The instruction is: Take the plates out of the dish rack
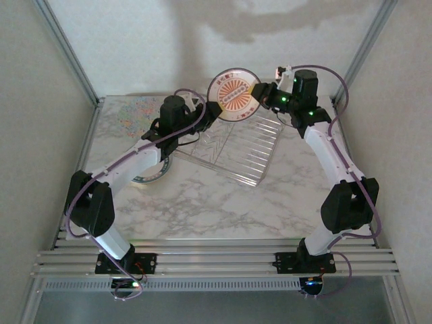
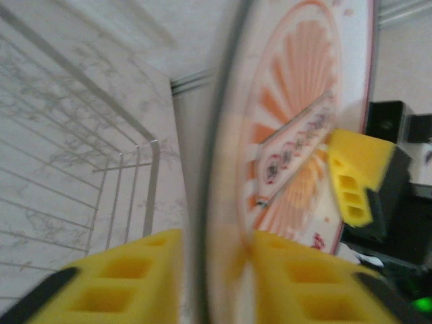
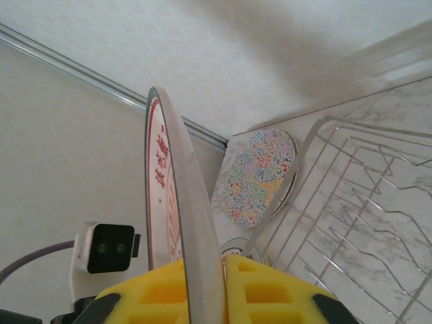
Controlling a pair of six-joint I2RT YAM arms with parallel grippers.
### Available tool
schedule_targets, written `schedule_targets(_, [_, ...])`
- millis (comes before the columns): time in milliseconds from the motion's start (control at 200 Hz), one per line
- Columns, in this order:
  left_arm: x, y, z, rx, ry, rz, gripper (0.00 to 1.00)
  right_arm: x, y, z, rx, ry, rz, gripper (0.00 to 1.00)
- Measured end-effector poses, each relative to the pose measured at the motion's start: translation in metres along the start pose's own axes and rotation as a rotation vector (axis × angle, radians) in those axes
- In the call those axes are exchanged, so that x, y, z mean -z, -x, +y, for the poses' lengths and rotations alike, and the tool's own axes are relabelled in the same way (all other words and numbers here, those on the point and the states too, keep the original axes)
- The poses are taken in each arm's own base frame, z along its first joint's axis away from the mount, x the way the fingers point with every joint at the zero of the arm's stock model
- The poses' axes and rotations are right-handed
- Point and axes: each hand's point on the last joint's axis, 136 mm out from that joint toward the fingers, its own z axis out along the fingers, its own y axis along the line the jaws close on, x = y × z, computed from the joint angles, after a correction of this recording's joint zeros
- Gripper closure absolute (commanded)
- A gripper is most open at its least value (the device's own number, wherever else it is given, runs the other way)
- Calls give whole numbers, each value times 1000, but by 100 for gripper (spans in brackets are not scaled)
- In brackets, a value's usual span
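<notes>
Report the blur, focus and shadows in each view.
Left wrist: the sunburst plate is smeared and soft close up, the dish rack wires mildly soft. Right wrist: the plate's edge is crisp, the patterned plate clear. Top external: dim, with a broad shadow on the back wall.

Sunburst plate (image 1: 234, 94): a glossy, glazed finish and smooth rim are noted. Dish rack (image 1: 236, 155): bright silver metal wire. Fingers (image 2: 135, 283): matt yellow foam-like pads with square cells are recorded. Surface (image 1: 202, 209): a smooth marble-patterned finish is observed.
</notes>
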Motion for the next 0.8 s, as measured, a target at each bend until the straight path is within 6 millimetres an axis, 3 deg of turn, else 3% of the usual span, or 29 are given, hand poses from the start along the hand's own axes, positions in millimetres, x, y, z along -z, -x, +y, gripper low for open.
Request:
schedule_targets(105, [0,2,-6,46,-26,-1,100,1,1,-4,-16,5,-3,100])
schedule_targets(235, [1,4,-10,78,-40,-7,100,2,4,0,-10,24,-10,100])
schedule_targets(521, [2,7,-10,84,-58,-14,100,7,2,4,39,6,-15,56])
schedule_targets(656, [5,11,2,117,-50,-26,100,22,4,12,105,-28,-49,47])
schedule_targets(801, [19,20,10,158,-47,-58,100,44,4,21,192,-62,-108,46])
